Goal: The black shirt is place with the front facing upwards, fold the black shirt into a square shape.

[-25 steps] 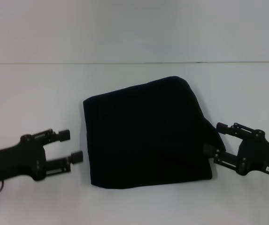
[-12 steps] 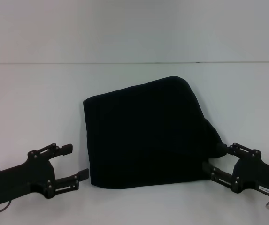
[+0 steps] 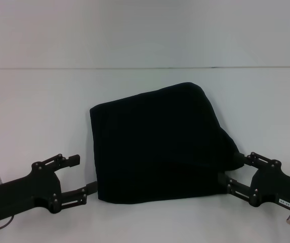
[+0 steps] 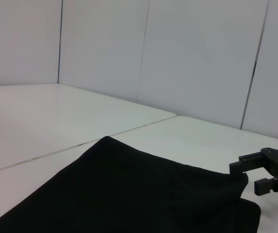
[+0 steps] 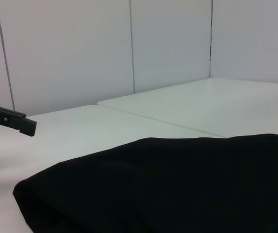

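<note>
Two grippers flank the black shirt (image 3: 157, 144), which lies folded into a rough, slightly skewed block at the middle of the white bench (image 3: 33, 101), plain black side up with no print showing. The left gripper (image 3: 81, 176) sits at about eight o'clock from the cloth, jaws spread, its lower finger just at the near-left corner but holding nothing. The right gripper (image 3: 236, 171) sits at about four o'clock, jaws also apart, straddling the bulging near-right corner; whether it pinches any cloth cannot be told. The shirt lies between both arms, its longer side running left to right, so each arm is nearest its own near corner, which looks to be the next hold.
</note>
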You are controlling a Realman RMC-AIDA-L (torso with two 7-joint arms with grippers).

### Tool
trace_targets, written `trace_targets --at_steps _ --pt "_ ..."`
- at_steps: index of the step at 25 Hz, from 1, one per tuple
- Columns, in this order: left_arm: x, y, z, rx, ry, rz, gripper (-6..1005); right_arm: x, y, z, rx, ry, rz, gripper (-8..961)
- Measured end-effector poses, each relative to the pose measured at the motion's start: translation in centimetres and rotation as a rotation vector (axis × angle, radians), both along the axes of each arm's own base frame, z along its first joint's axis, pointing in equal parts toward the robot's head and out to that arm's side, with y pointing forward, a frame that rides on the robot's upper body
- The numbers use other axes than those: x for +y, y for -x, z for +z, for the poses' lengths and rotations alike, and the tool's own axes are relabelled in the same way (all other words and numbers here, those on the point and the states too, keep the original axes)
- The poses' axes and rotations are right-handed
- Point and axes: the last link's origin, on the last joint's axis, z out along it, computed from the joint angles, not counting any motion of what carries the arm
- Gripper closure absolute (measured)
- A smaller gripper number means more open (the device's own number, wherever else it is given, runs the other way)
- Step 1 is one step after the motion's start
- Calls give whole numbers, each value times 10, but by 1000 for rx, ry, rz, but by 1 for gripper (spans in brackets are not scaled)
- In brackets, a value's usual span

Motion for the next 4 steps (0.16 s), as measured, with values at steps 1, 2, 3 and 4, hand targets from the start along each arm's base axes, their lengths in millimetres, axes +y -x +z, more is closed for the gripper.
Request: trace_targets --at_steps 1,2,3,4 --pt "0 0 0 0 0 0 145 0 0 0 0 0 0 238" --pt "0 0 0 0 0 0 145 0 0 0 1 0 0 238" --pt "0 0 0 0 0 0 146 0 0 0 1 1 0 238" --pt "0 0 0 -1 0 0 146 0 0 0 3 1 1 238"
